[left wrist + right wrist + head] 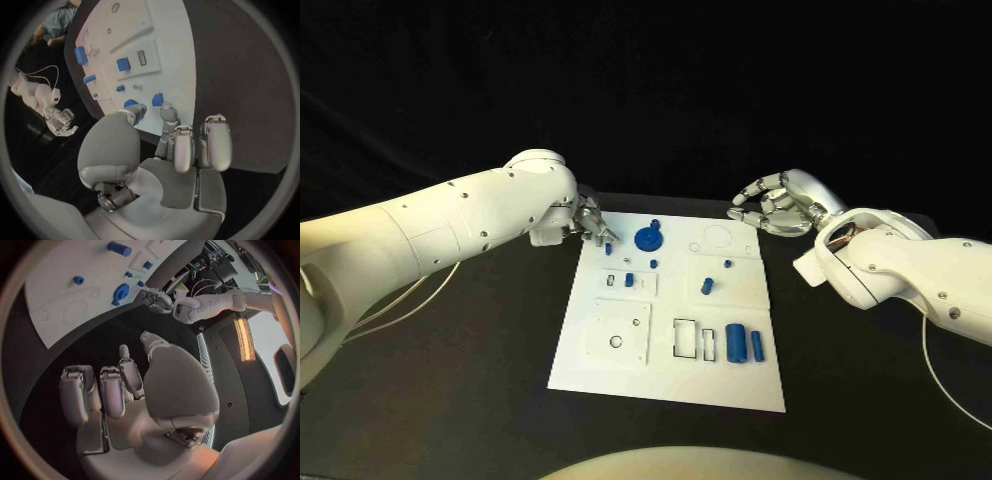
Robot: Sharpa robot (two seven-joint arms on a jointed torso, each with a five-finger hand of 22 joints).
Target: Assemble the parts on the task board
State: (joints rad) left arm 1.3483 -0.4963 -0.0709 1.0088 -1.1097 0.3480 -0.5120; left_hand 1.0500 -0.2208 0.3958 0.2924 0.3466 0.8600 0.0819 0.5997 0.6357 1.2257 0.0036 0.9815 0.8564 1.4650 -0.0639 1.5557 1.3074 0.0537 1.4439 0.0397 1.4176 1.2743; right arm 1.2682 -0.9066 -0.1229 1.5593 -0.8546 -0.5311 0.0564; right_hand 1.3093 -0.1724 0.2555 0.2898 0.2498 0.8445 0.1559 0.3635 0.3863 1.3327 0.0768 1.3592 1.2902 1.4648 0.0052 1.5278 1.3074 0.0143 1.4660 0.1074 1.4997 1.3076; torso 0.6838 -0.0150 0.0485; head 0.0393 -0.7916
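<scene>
Blue parts mostly lie loose across the white board [668,370]: a round gear [649,239] near its far edge, two cylinders [736,342] near its front right corner. Assembly looks barely begun. Left hand [587,222], fingers parted, hovers at the board's far left corner, holding nothing; right hand [780,205] hangs loosely curled and empty beyond the far right corner.

Left hand [589,222]: fingertips run together over the white task board's [668,385] far corner; contact with any small blue part cannot be told.
Round blue gear-like part [649,239]: details too small to read.
</scene>
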